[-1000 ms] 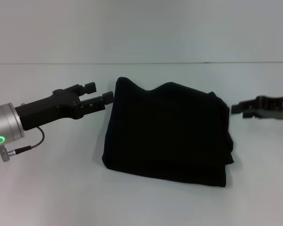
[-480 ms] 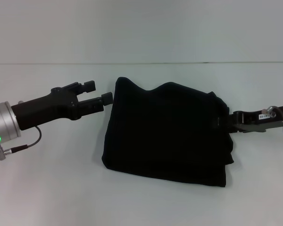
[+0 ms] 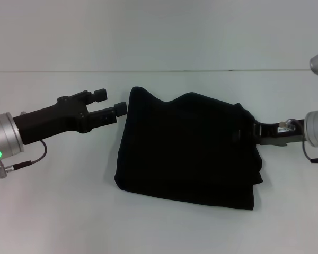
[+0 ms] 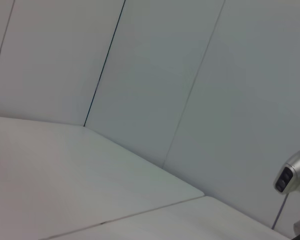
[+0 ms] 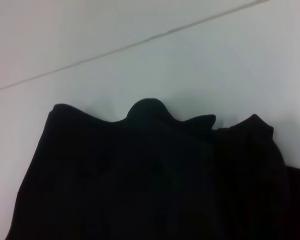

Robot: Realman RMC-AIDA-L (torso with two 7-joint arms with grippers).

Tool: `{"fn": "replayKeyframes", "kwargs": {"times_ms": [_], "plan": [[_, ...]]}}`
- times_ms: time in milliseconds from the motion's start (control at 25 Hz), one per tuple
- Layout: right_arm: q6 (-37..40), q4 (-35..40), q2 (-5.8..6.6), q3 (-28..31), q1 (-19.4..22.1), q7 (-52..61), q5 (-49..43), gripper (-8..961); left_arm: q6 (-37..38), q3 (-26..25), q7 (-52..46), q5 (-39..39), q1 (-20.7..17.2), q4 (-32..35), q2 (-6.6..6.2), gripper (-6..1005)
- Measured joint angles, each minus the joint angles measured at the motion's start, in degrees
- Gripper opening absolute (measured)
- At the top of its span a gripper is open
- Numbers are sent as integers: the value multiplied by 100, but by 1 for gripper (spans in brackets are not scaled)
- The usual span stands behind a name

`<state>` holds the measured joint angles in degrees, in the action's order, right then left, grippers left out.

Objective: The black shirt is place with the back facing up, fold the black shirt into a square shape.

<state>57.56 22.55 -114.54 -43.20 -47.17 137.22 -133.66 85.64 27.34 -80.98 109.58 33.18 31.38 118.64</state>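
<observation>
- Head view, starting nearest me: the black shirt (image 3: 188, 148) lies mid-table, already folded into a rough rectangle. The near edge is fairly straight; the layers on its right side look stacked and a bit ragged.
- Right gripper (image 3: 254, 132) is what changed. 1 second ago it hung clear of the cloth; now it's pushed in against the shirt's right edge. I'd guess it's going for that edge, to tidy it or start another fold, so the square isn't done yet.
- Its tips are buried in black against black, so I can't tell how far apart they are or if they have any fabric.
- Left gripper (image 3: 110, 104) has barely shifted: just beside the shirt's upper left corner, fingers spread with a gap showing, holding nothing.
- Far edge of the shirt is wavy with 2 humps, clearer in the right wrist view (image 5: 145, 175).
- Left wrist view only shows table (image 4: 65, 180), wall and a bit of robot arm, no shirt.
- No lettering visible except on a small label on the right gripper.
</observation>
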Motion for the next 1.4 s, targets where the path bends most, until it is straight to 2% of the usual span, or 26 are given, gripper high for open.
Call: {"fn": "replayKeyframes", "kwargs": {"times_ms": [240, 560, 1040, 1400], "plan": [[-184, -54, -101, 26, -9, -19, 65, 342, -5, -12, 4, -8, -15, -1, 1, 867], [-191, -44, -91, 23, 33, -233, 406, 33, -26, -18, 4, -21, -22, 4, 2, 867], [-555, -7, -38, -29, -68, -270, 373, 27, -51, -19, 4, -25, -15, -16, 2, 868], [-528, -10, 97, -123, -139, -275, 343, 26, -57, -19, 4, -25, -6, -27, 1, 868]]}}
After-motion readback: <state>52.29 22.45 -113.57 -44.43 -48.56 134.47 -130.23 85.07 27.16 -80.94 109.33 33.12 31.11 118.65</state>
